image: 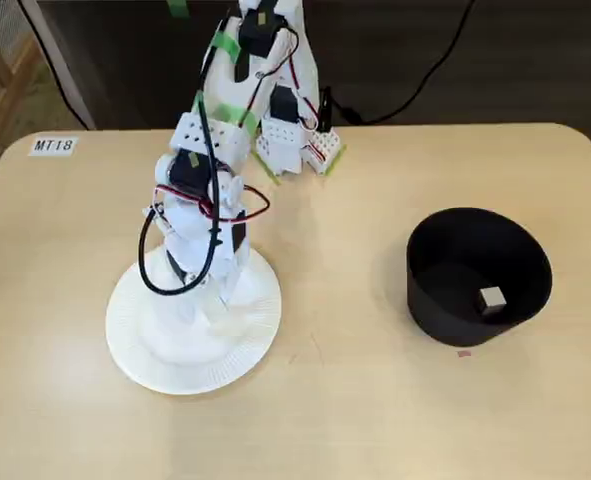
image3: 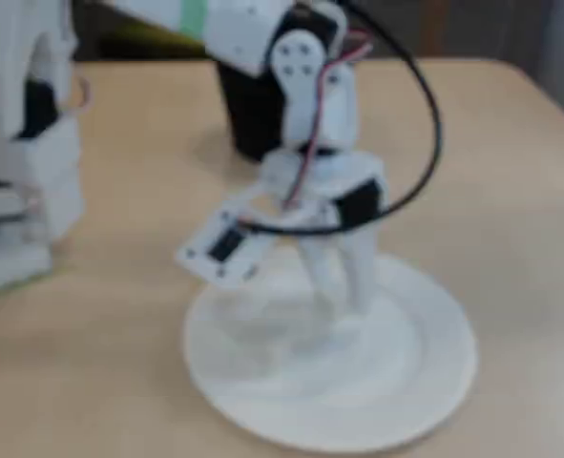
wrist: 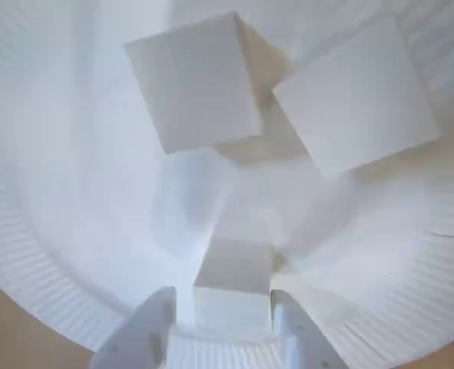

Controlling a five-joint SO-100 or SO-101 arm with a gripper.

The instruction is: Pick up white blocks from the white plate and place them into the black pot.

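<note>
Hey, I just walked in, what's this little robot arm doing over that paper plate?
The white robot arm is bent down over the round white paper plate, with its gripper closing around one small off-white cube on the plate. The wrist view shows two more off-white cubes lying on the plate just beyond it. Off to the right in a fixed view stands the matte black round pot, with one cube already inside. So one is delivered, and another is being gripped but not yet lifted.
</note>
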